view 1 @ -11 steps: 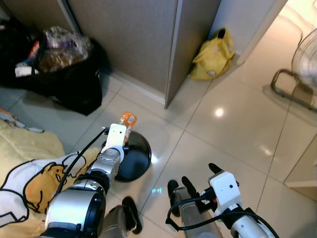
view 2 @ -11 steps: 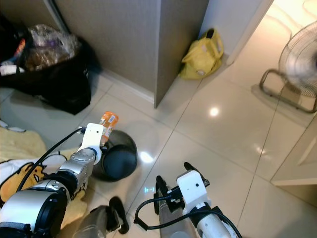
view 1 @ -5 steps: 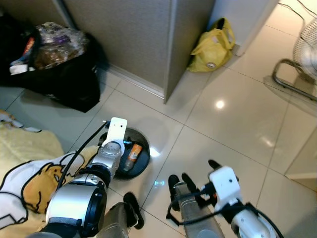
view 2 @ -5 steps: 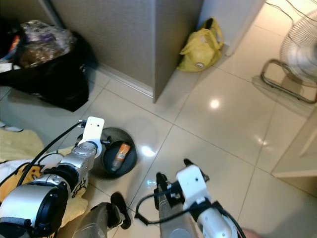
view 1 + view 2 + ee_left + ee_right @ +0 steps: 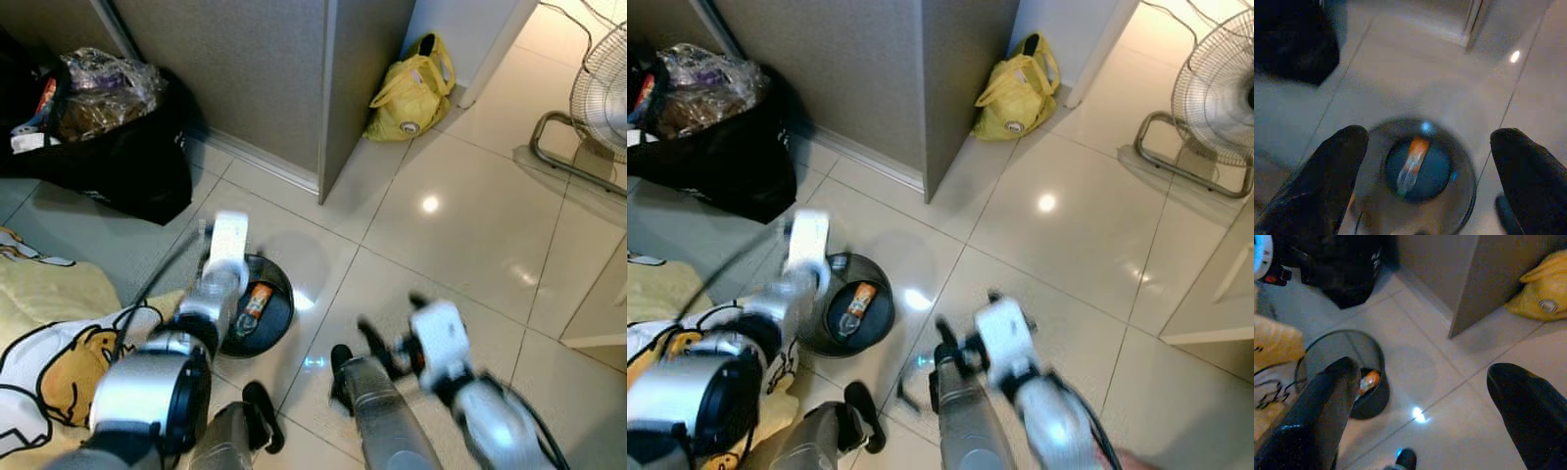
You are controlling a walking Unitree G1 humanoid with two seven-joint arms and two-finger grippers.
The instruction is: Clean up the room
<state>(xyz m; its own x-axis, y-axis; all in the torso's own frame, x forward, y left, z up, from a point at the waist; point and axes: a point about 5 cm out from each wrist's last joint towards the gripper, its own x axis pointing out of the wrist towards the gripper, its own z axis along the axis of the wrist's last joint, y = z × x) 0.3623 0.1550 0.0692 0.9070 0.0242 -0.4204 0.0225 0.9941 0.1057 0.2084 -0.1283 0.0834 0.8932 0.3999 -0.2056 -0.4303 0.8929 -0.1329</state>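
The left end effector [image 5: 1425, 147] hangs right over the small black bin [image 5: 277, 315], fingers spread and empty, likely because the drop is done: an orange packet [image 5: 257, 299] lies inside the bin. The right end effector [image 5: 1420, 396], also spread, waits nearer over bare floor [image 5: 470, 235].

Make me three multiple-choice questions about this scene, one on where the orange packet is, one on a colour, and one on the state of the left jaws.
1. Where is the orange packet?
A. on the yellow blanket
B. inside the round bin
C. beside the fan

2. What colour is the bag by the wall corner?
A. yellow
B. red
C. blue

3. How does the left gripper stand?
A. shut on the packet
B. shut and empty
C. open above the bin

Answers: 1 B, the packet lies on the bin's dark bottom. 2 A, it is plainly yellow. 3 C, the left wrist view shows both fingers spread wide, nothing between them.
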